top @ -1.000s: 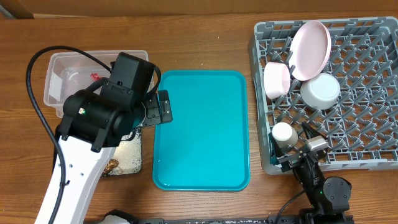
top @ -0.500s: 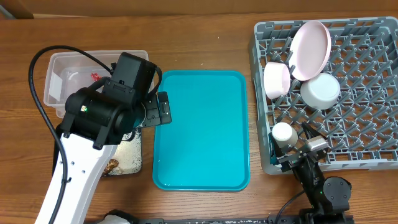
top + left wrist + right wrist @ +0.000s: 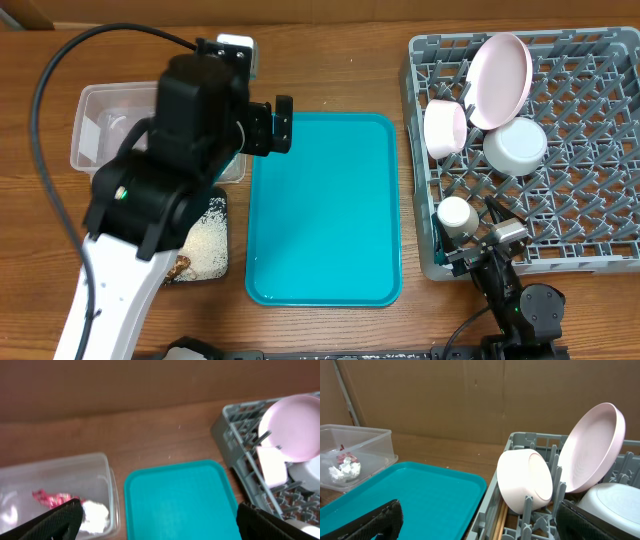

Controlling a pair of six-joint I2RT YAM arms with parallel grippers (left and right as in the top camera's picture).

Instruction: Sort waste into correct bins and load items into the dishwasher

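Observation:
The grey dish rack (image 3: 580, 220) at the right holds the pink plate (image 3: 500, 75), a pinkish bowl (image 3: 445, 125), a white bowl (image 3: 515, 145) and a small white cup (image 3: 456, 215). Chopsticks (image 3: 499, 522) lie along the rack's left edge. The clear tub (image 3: 90, 130) at the far left holds the red wrapper (image 3: 50, 497) and the white tissue (image 3: 95, 512). The black tray (image 3: 205, 245) in front of it holds rice-like scraps. My left gripper (image 3: 272, 125) is open and empty between the tub and the teal tray's far-left corner. My right gripper (image 3: 480, 527) is open and empty by the rack's near-left corner.
The teal serving tray (image 3: 325, 210) lies bare in the middle, between the bins and the rack. A brown cardboard wall (image 3: 470, 395) stands behind the table. My left arm covers part of the tub and the black tray from above.
My left arm has risen and swung toward the far side, from over the black tray to the tub's right edge. More of the rice shows. The right arm has not moved.

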